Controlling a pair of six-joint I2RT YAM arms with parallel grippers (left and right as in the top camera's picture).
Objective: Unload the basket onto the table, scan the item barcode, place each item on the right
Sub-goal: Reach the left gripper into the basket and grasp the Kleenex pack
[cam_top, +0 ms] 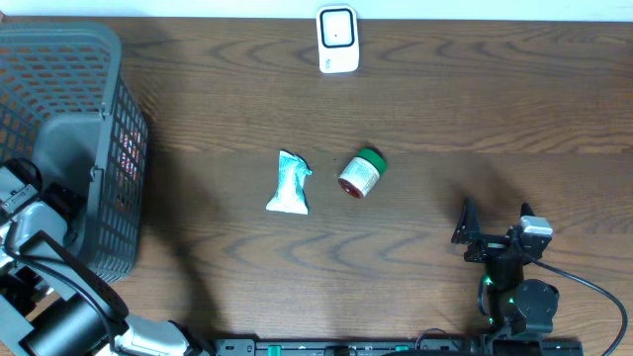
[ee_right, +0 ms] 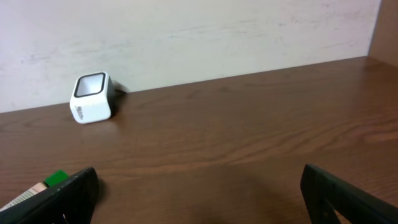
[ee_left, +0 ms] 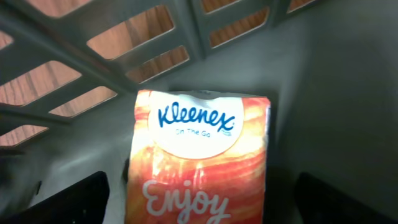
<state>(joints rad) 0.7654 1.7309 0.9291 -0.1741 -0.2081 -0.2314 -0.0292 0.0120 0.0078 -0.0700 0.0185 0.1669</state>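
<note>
One grey basket (cam_top: 121, 148), one white scanner (cam_top: 337, 40), one green-capped bottle (cam_top: 362, 173), one pale pouch (cam_top: 289, 185), one Kleenex tissue pack (ee_left: 199, 162).

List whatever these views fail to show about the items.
- Kleenex pack: left wrist view, lower part cut off by the frame edge; no barcode shows. Overhead, the basket mesh mostly hides it.
- Jar: overhead, label print too small; right wrist, only a sliver at the lower frame edge.
- Packet: overhead, print too small.

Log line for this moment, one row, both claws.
left claw: open, at Kleenex pack inside basket | right claw: open, empty | scanner: no item presented | bottle, pouch: on table
</note>
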